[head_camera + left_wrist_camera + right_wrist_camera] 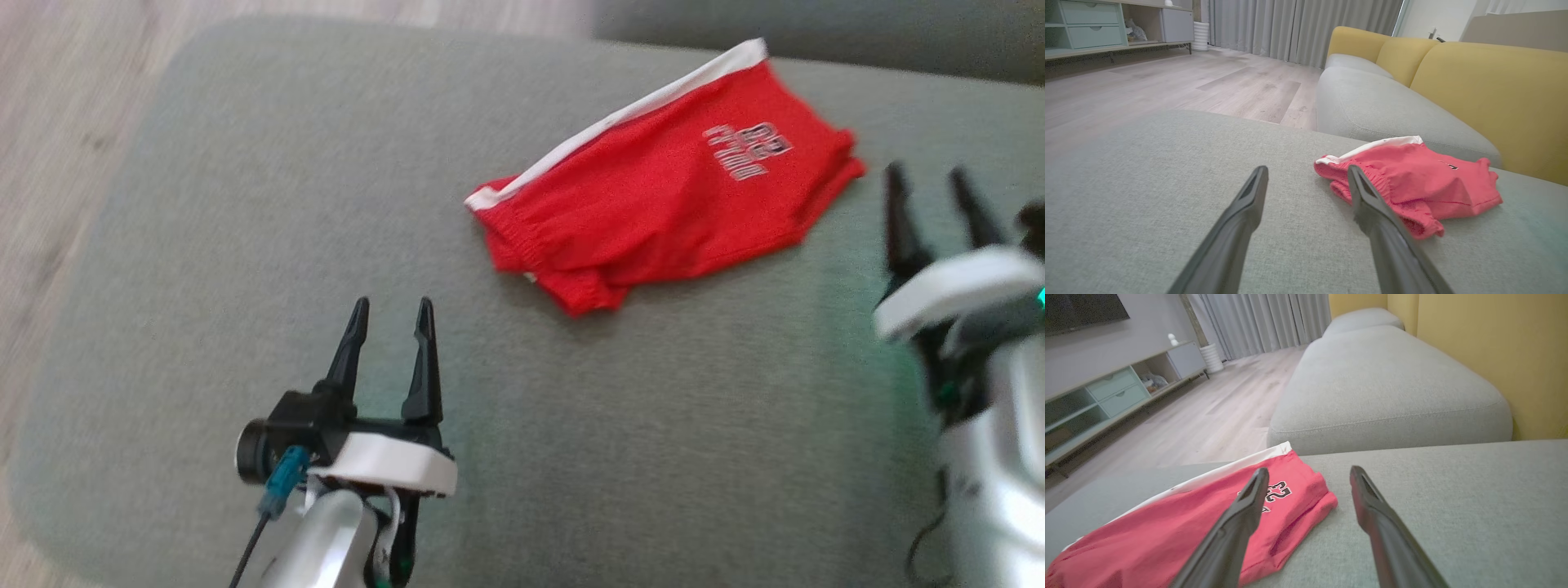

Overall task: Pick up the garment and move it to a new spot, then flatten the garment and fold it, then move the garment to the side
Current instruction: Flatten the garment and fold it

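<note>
Both arms hang over the grey cushion [245,245], nothing held. The left gripper [390,314] has its 2 fingers spread apart and empty, and so does the right gripper [927,175].

The garment [669,196], red shorts with a white stripe [620,114], lies flat on the cushion in what looks like at least 2 layers. It sits ahead and right of the left gripper, clearly apart from it. The hem corner is just left of the right gripper's fingertips, not touching. The elastic waistband [1384,183] is the end nearest the left gripper.

Risks as I read them:
- The pinch may catch only the top layer. On lifting, the lower layer would peel away and the stack would open and drag.
- The cloth is thin and the cushion soft. If the fingers go too deep they may grab upholstery along with the cloth, or instead of it.
- The 2 grippers sit at unequal distance from the shorts. If the right closes and lifts first, the cloth skews and bunches toward it.
- The far edge of the shorts lies near the seam with the next cushion [1392,388], beyond the right fingertips. A push could shove cloth into that gap.
- The printed number [1276,492] sits near the right gripper's left finger, and gripping there probably creases it.
</note>
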